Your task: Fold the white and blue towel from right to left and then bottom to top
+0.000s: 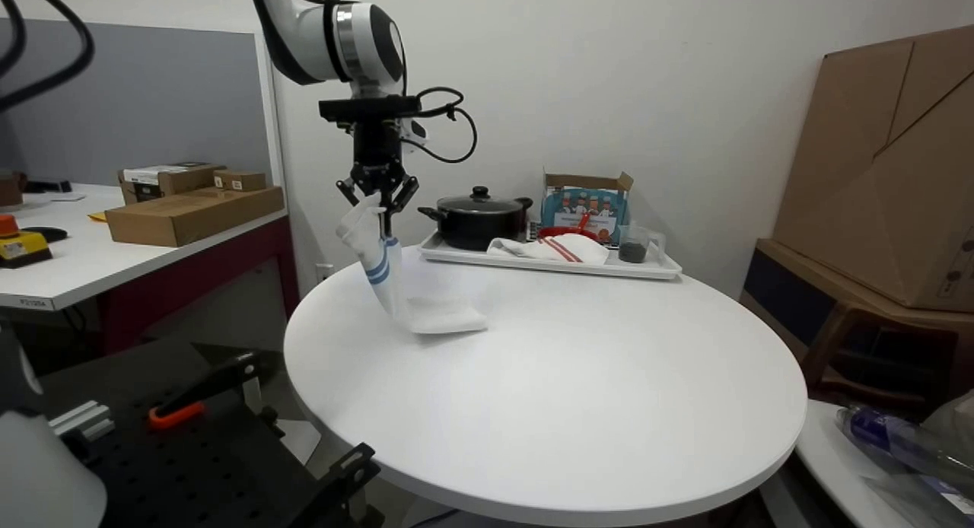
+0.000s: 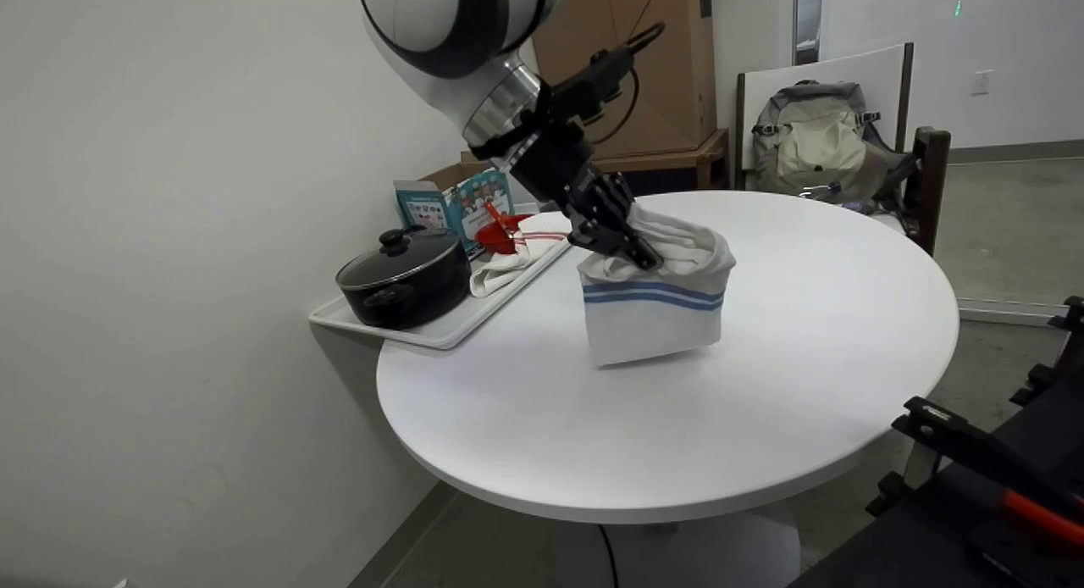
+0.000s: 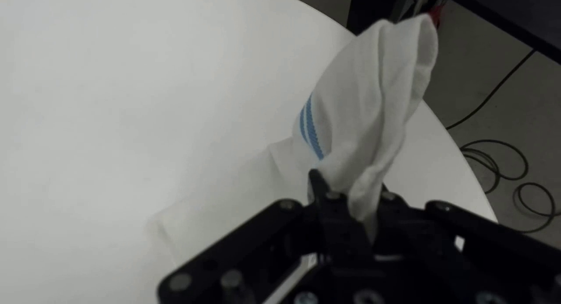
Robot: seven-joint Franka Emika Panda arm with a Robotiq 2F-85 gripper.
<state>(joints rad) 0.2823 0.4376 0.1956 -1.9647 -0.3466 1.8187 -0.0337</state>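
Note:
The white and blue towel [image 1: 388, 288] is held up at the left part of the round white table in an exterior view. It also shows in an exterior view [image 2: 654, 334], where its upper part is bunched and a pair of blue stripes runs across its hanging side. Its lower part lies on the table. My gripper [image 1: 386, 222] points down and is shut on the towel; it also shows in an exterior view [image 2: 644, 256]. In the wrist view, the towel [image 3: 359, 85] is pinched between the fingers of the gripper [image 3: 350, 183] and a folded flap sticks up past them.
The round white table [image 1: 593, 406] has a white tray [image 1: 647, 271] at its back edge by the wall. The tray holds a black lidded pot [image 1: 479, 217], a white and red cloth [image 1: 559, 248], a red pan [image 2: 498, 236], an open box [image 1: 586, 208] and a clear cup [image 1: 638, 245].

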